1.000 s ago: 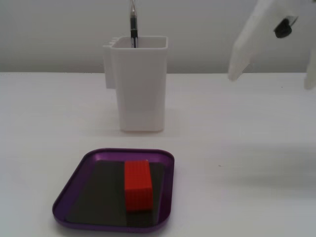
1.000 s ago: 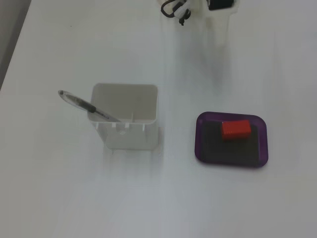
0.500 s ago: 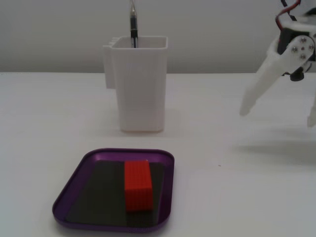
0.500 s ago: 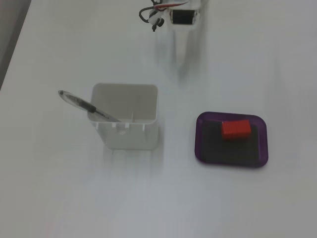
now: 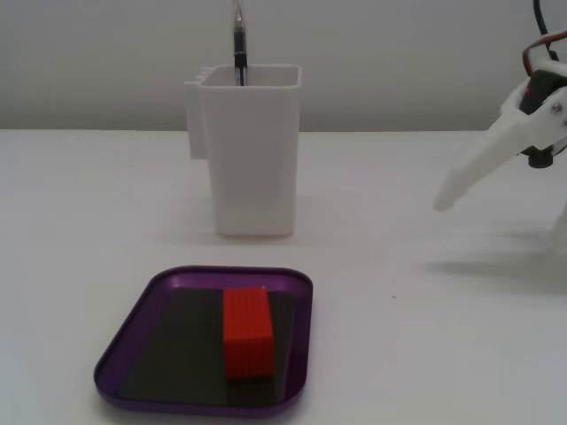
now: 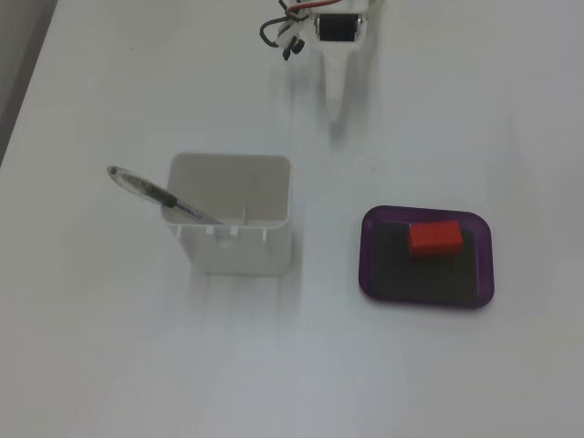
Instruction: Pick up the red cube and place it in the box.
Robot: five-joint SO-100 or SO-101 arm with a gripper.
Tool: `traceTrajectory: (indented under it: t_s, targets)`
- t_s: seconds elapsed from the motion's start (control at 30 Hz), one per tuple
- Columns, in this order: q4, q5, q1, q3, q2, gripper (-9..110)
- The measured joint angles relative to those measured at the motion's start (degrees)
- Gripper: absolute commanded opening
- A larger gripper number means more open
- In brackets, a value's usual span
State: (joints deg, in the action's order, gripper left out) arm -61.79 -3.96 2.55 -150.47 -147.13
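Note:
The red cube [image 5: 246, 341] lies flat on the dark floor of the box [image 5: 199, 408], a shallow purple tray near the front of the table. In the fixed view from above, the red cube [image 6: 434, 237] sits in the far part of the box [image 6: 366, 265]. My gripper [image 5: 501, 212] hangs far off to the right, well away from the box. One white finger [image 5: 469, 170] slants down to the left; the other is cut off by the frame edge. The jaws stand wide apart and hold nothing. From above, the gripper [image 6: 338, 102] shows at the top edge.
A tall white container [image 5: 252, 159] with a pen [image 5: 237, 44] in it stands behind the box. From above, the container [image 6: 233, 245] and its pen [image 6: 155, 193] are left of the box. Red and black wires [image 6: 283, 23] trail beside the arm.
The arm has come down and drawn back toward the right edge of the front view. From above it shifted left along the top edge. The cube and the box have not moved.

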Motion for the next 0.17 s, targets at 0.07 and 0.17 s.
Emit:
traceTrajectory:
  t_s: [0.07, 0.17]
  targets:
    - [1.76, 0.0, 0.0, -3.08, -4.57, 35]
    - [3.08, 0.0, 0.0, -8.0, -11.69, 35]
